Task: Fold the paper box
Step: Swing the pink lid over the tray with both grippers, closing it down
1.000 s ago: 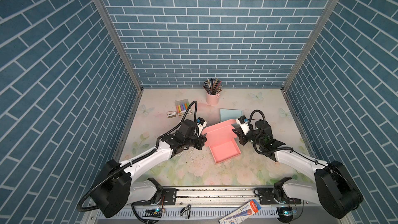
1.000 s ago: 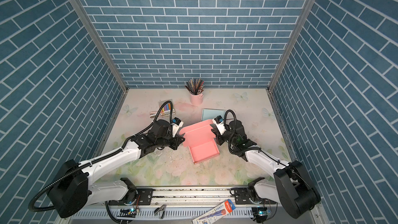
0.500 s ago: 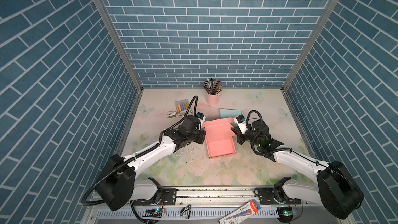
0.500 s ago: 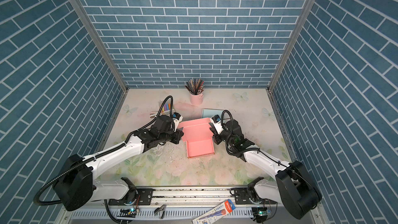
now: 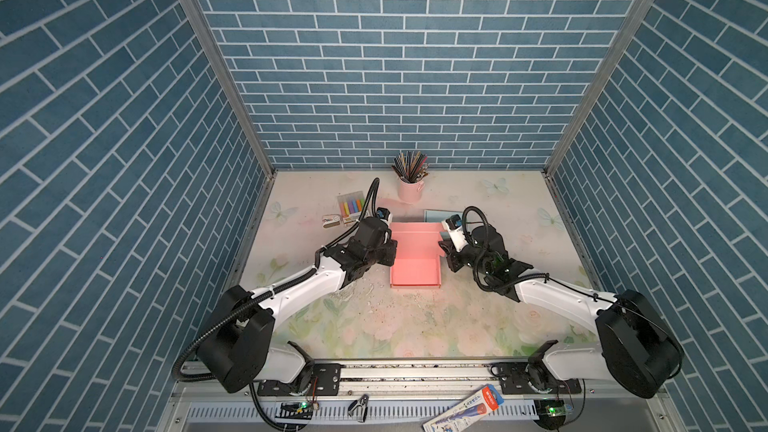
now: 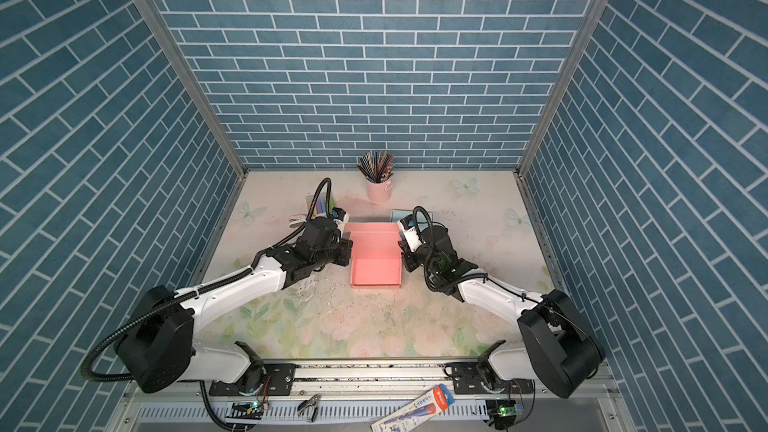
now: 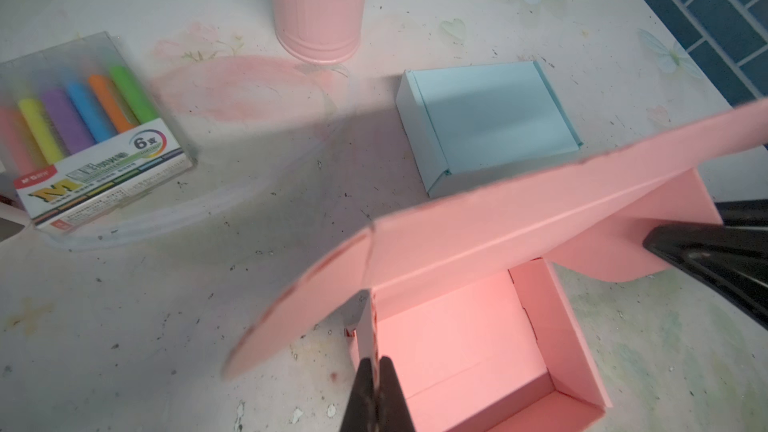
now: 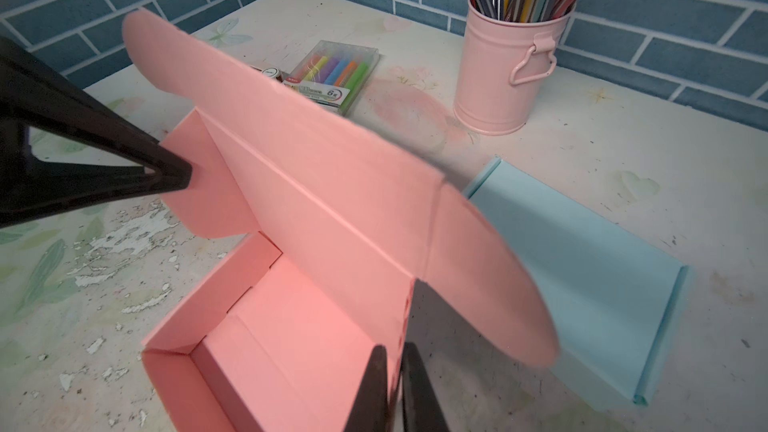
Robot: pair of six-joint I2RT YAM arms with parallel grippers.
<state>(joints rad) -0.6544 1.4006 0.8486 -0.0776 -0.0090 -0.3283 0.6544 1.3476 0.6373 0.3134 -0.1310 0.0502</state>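
The pink paper box (image 5: 415, 274) sits near the pink metal pencil bucket (image 5: 409, 192), its raised lid (image 5: 417, 238) on the bucket's side, hinge running from the left fingers (image 7: 359, 405), pinched tight on one wall, to the right fingers (image 8: 370, 392), barely parted astride the other, grip unclear.

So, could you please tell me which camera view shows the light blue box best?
The left wrist view: the light blue box lies nearly whole and unobstructed there. The right wrist view shows it large, but the lid of the pink box hides one end. In both top views only a small sliver shows.
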